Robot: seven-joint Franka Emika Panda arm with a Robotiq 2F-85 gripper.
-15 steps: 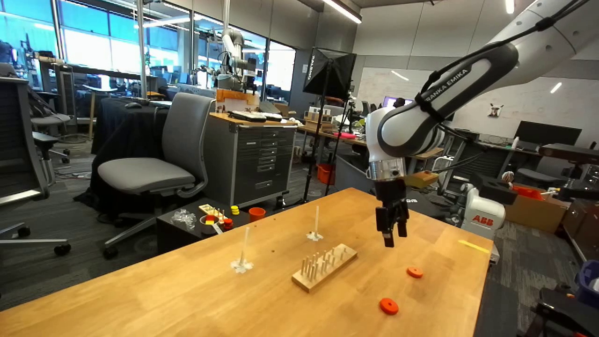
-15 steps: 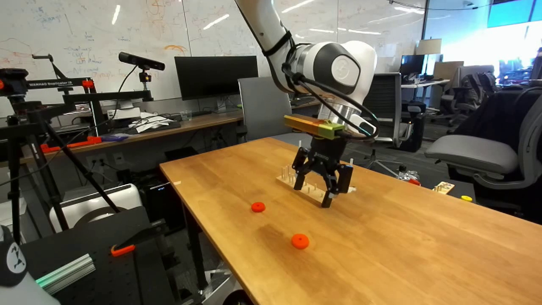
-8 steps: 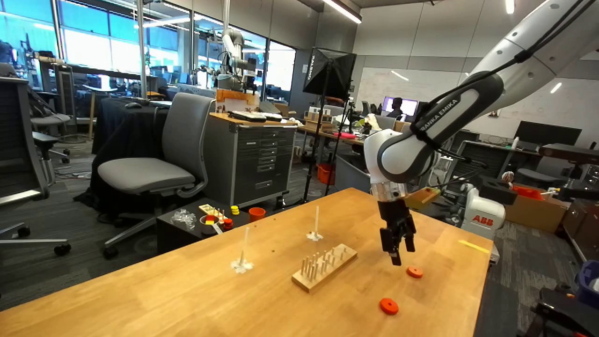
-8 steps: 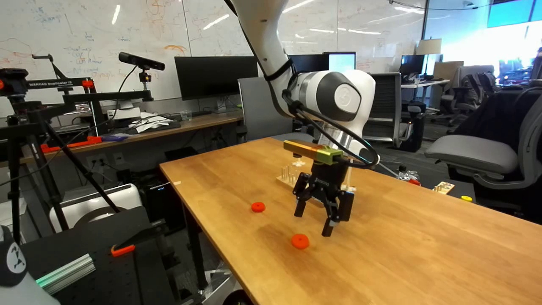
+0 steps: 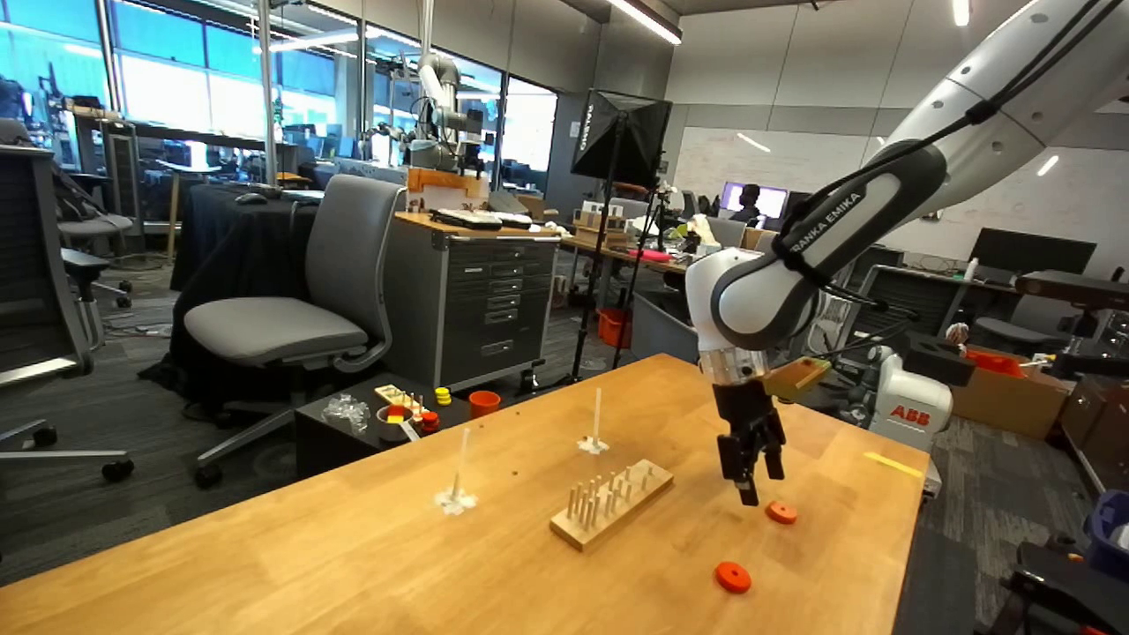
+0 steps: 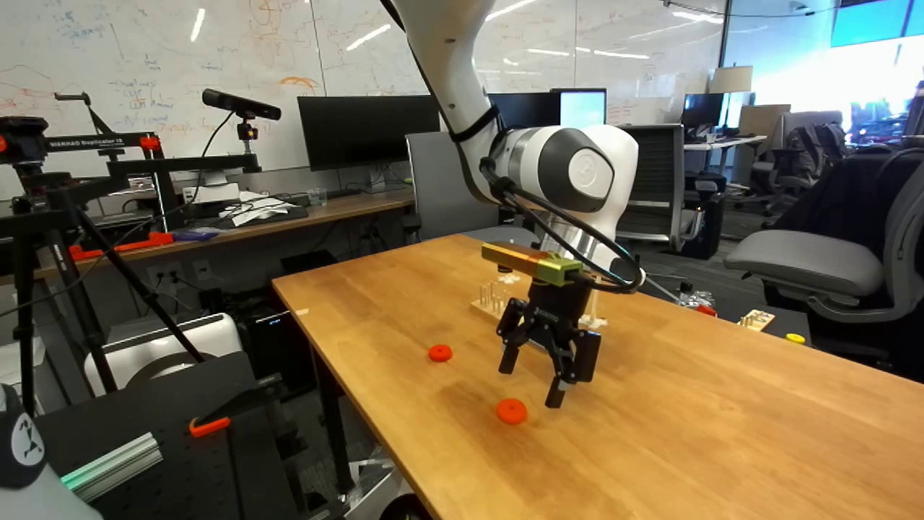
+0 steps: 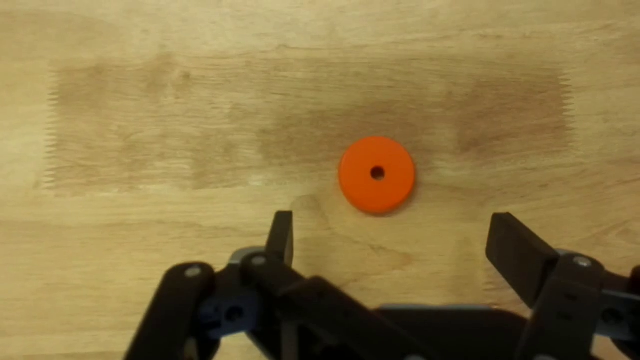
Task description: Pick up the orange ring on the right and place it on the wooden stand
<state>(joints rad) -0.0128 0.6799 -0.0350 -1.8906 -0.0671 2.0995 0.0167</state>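
Jaws: spread wide, holding nothing, above the surface (image 6: 664,426).
Orange ring (image 7: 361,175): lying flat, just beyond the jaws in the wrist view.
Handling: light and stiff, I'd guess; smooth rim may slip.
Hold: opposite sides of the rim, hole left free.
Wooden peg stand (image 5: 624,509): apart from the ring.

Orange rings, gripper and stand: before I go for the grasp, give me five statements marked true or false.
1. The gripper is open. True.
2. It is holding a ring. False: the orange ring on the right lies on the table.
3. The other orange ring also lies on the table. True.
4. The wrist view shows both rings. False: it shows only one.
5. The wooden stand holds no ring. True.
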